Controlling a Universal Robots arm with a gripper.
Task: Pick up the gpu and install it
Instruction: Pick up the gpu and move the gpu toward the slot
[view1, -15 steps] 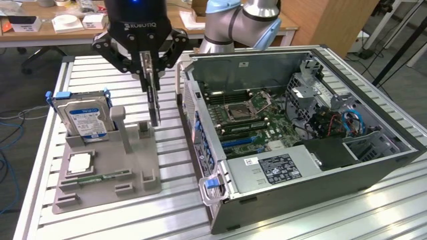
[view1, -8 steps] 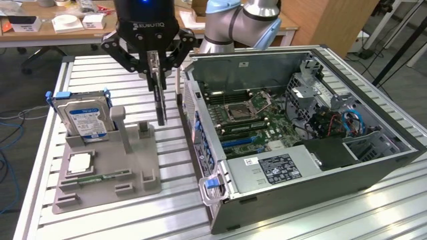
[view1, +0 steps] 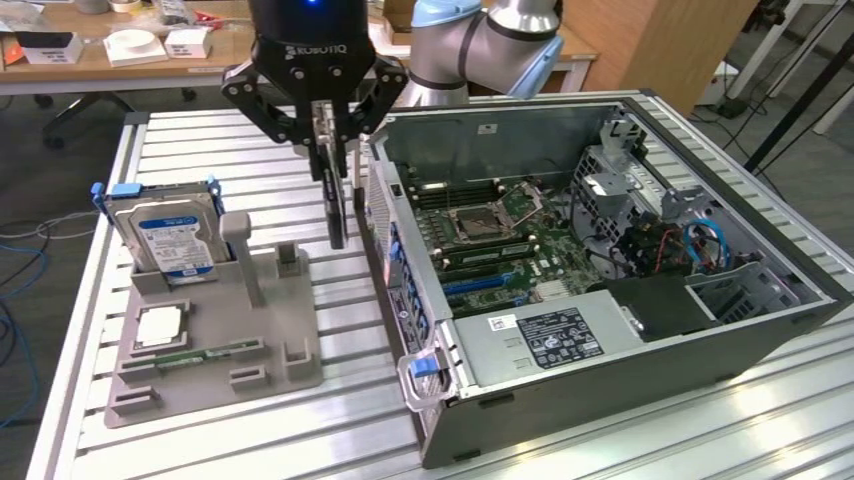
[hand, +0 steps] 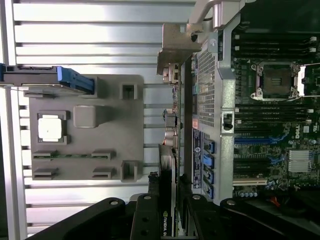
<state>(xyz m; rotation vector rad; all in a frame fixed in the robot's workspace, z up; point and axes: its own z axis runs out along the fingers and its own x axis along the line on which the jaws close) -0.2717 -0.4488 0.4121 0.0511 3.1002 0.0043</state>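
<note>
The gpu (view1: 336, 215) hangs edge-down in the air, a thin dark card. My gripper (view1: 335, 150) is shut on its upper part. It hovers in the gap between the grey parts holder (view1: 287, 345) and the side wall of the open computer case (view1: 400, 250), above the table. In the wrist view the gpu (hand: 168, 160) shows edge-on, running from between my fingers (hand: 149, 220) out to its silver end bracket (hand: 175, 50). It lies just beside the case's rear panel (hand: 207, 100). The motherboard (view1: 501, 240) lies exposed inside the case.
The grey holder carries a blue-labelled hard drive (view1: 167, 235) standing upright, a square processor chip (view1: 158, 325) and a narrow memory stick (view1: 207, 353). The slatted metal table (view1: 240, 150) extends around both. A wooden desk (view1: 120, 60) with boxes stands behind.
</note>
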